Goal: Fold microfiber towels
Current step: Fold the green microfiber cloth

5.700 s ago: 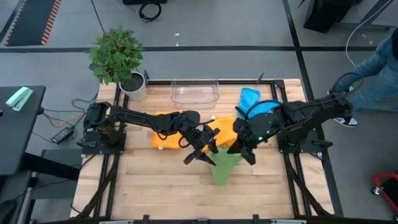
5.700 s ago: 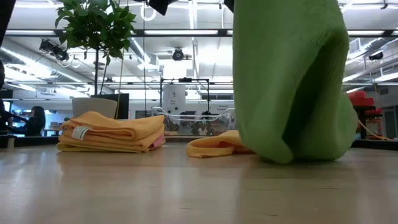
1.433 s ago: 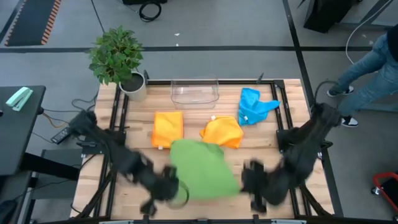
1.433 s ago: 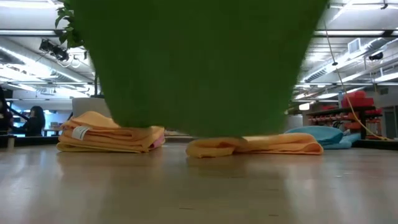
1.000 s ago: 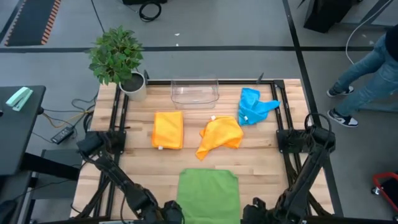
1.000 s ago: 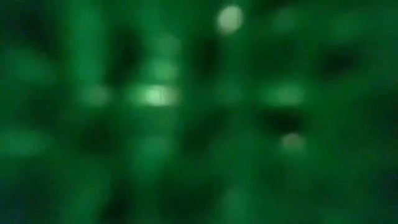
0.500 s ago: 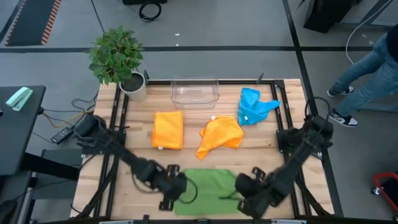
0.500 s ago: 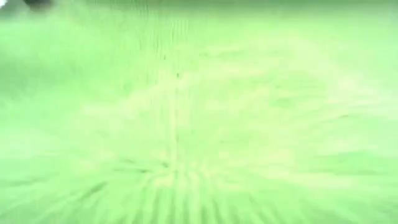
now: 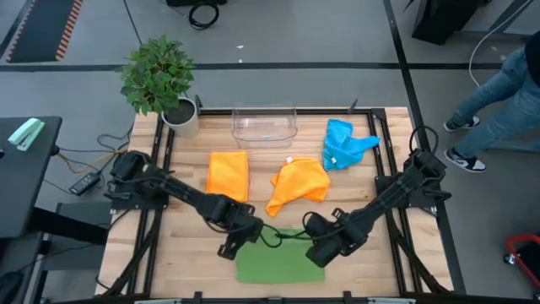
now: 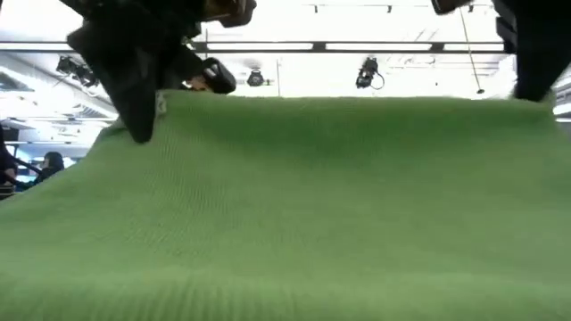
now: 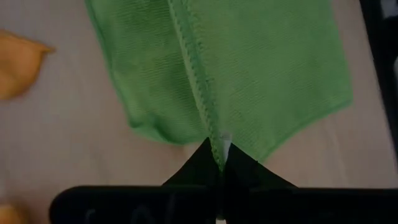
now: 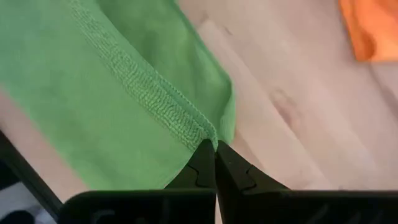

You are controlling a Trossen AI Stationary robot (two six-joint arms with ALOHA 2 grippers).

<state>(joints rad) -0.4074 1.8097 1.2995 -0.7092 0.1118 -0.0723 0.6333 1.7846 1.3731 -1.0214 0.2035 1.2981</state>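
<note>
A soft, fuzzy green towel point(image 9: 279, 263) is pinched at one stitched corner by the left gripper point(image 9: 239, 242) and at the other by the right gripper point(image 9: 320, 247). It is spread flat between them, a neat rectangle. A crumpled orange towel point(image 9: 297, 185) lies just beyond both grippers on the wooden table point(image 9: 192, 253).

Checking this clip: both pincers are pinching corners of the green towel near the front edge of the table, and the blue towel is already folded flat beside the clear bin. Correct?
Not quite. The high view shows the blue towel lying crumpled, not folded flat, beside the clear bin. The rest holds: the left pincer and right pincer each pinch a corner of the green towel near the table's front edge.
</note>
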